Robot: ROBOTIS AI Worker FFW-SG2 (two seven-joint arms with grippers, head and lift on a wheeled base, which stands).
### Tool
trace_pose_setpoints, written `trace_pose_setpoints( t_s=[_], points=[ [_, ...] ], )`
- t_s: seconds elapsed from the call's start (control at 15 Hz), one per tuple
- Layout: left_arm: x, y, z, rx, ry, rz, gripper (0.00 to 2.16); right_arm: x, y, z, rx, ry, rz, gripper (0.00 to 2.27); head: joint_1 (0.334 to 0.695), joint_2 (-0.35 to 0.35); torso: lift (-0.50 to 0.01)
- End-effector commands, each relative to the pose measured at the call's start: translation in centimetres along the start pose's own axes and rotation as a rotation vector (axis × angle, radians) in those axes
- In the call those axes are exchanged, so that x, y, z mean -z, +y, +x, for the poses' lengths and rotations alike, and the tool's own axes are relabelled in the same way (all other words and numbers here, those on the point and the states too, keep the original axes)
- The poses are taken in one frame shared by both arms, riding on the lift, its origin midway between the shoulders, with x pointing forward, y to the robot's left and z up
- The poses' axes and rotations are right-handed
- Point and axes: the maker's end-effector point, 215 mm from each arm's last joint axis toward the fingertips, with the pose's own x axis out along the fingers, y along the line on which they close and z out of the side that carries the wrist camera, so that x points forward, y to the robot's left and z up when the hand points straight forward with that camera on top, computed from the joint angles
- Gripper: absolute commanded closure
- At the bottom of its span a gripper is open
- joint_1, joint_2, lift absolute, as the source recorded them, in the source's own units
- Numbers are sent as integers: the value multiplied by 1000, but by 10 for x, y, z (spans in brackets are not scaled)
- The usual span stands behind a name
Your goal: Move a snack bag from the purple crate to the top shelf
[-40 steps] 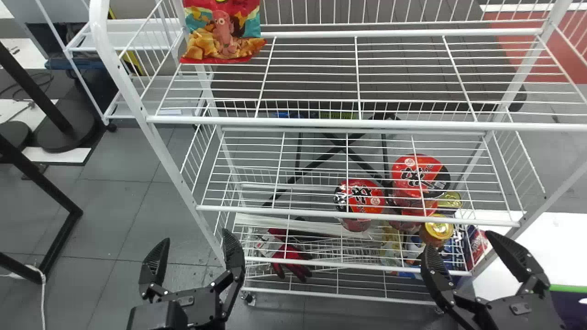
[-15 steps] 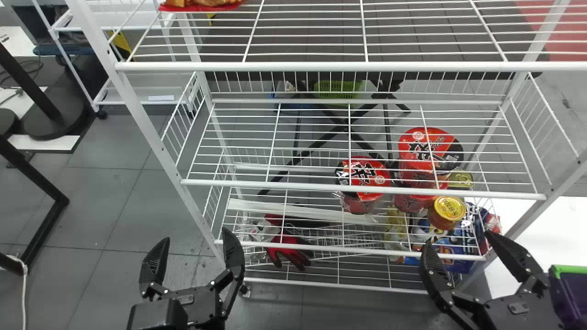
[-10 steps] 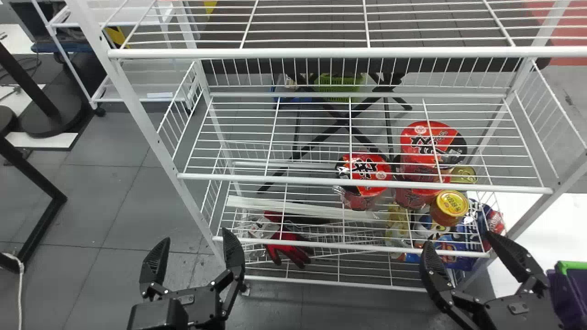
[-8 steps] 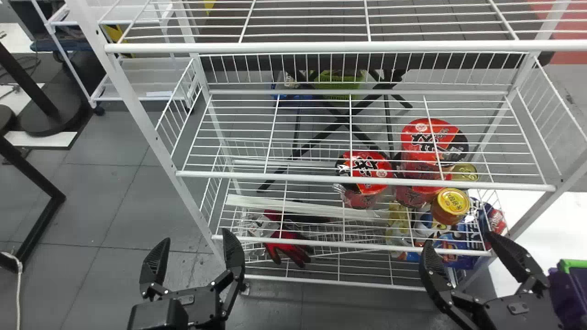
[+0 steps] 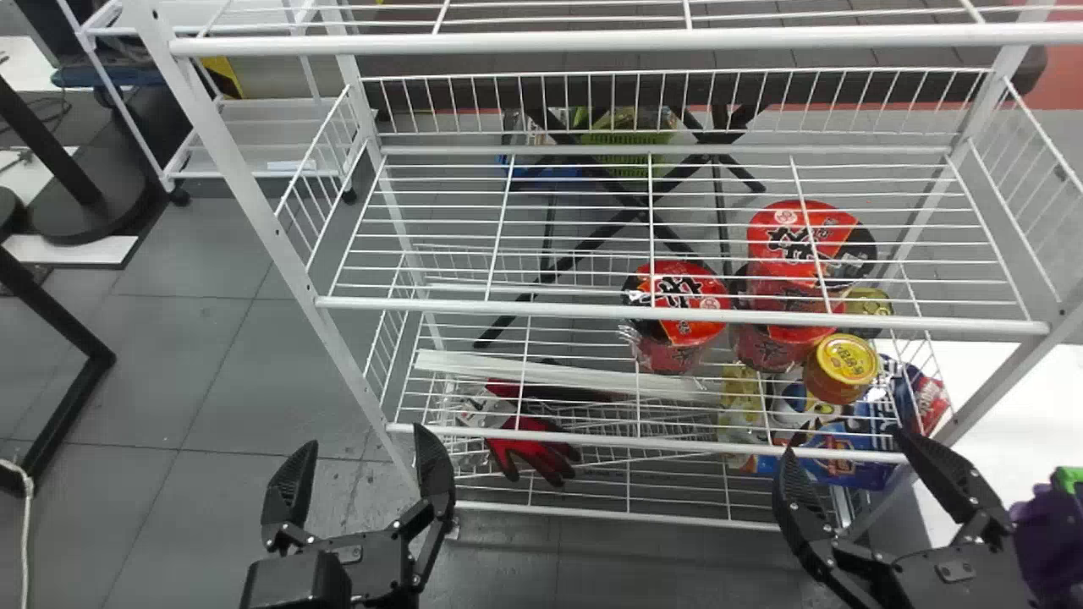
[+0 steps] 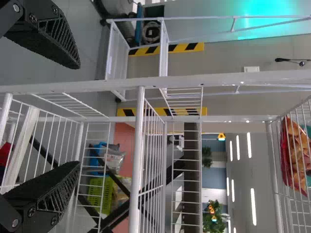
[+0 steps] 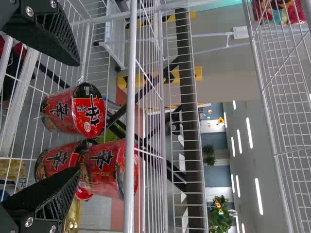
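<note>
Left gripper point(image 5: 364, 440): one, black, low before the left part of a white wire rack point(image 5: 677, 309). Jaws well apart; hold, nothing.

Right gripper point(image 5: 846, 444): one, black, low before the rack's right-hand part. Jaws likewise spread wide, nothing gripped; in the right wrist view one finger overlaps the noodle cups behind it.

Snack bag point(image 6: 296, 150): one, red with a printed picture of snacks, seen through the wires in both wrist views. Lies on the rack's upper shelf, above the level of the cups.

Purple crate point(image 5: 1045, 533): one, green at the edge, at the head view's right border, just beside the right gripper; contents I cannot make out.

Rack, lower levels: red noodle cups, a single one point(image 5: 677, 292) and, to its right, a stack point(image 5: 783, 313); yellow-lidded jar point(image 5: 846, 359), upright, near the stack; gold-topped can point(image 5: 867, 304), behind the jar; blue packets point(image 5: 854, 452), toward the right; red glove point(image 5: 529, 444), toward the left; pale strip point(image 5: 550, 372), lengthwise behind the glove.

Beyond the rack: green basket point(image 5: 626, 139), one, among crossed black legs point(image 5: 592, 241).
</note>
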Motion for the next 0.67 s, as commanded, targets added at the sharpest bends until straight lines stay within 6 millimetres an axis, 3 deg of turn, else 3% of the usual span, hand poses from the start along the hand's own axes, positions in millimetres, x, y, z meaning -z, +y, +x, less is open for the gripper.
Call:
trace_pose_setpoints(
  t_s=[0.0, 0.6],
  points=[
    [-1, 0, 0, 1, 0, 1, 117, 0, 0, 0, 0, 0, 0, 26, 695, 98, -390],
    [-1, -2, 4, 5, 5, 4, 117, -1, -6, 0, 34, 1, -13, 46, 695, 90, -427]
  ],
)
